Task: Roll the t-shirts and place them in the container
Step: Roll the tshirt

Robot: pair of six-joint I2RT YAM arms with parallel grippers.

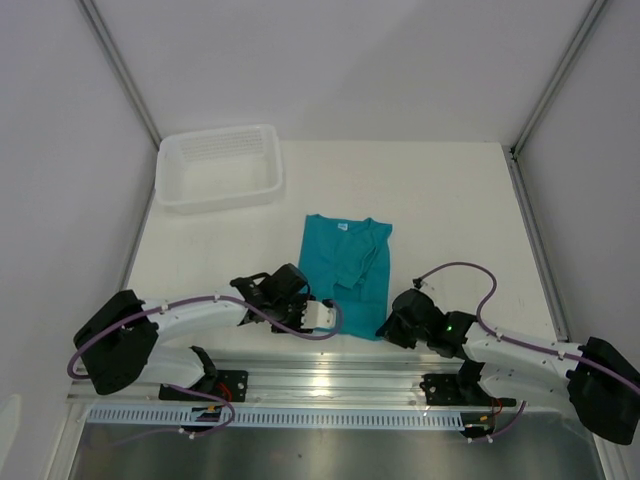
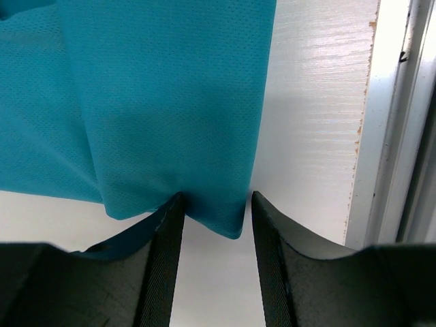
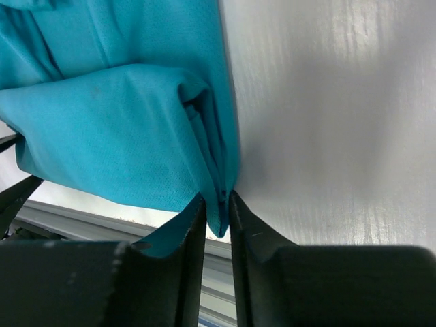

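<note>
While nothing fancy, the setup is a white table (image 1: 450, 200) boxed in by plain white walls (image 1: 330, 60) on three sides, with grey metal posts (image 1: 120, 70) running up the back corners. A silver rail (image 1: 330, 380) runs along the bottom of the top view, and the arms are bolted to it.

Count-wise: one teal shirt (image 1: 345, 270), one white tray (image 1: 170, 190), two arms, two grippers. Each arm has a purple cable (image 1: 470, 268) looping off it.

The tray sits in the upper left of the top view, up against the left wall and well apart from the shirt. The shirt lies just below the middle of the frame, folded into a narrow strip, with its near edge close to the rail.

The left gripper (image 2: 214, 201) is at the shirt's lower left corner. Its jaws stand apart with the hem corner poking down between them, and bare table shows in the gap, so it looks released rather than pinching.

The right gripper (image 3: 216, 201) is at the lower right corner. Its jaws are nearly together, clenched on a bunched fold of the shirt's edge.
</note>
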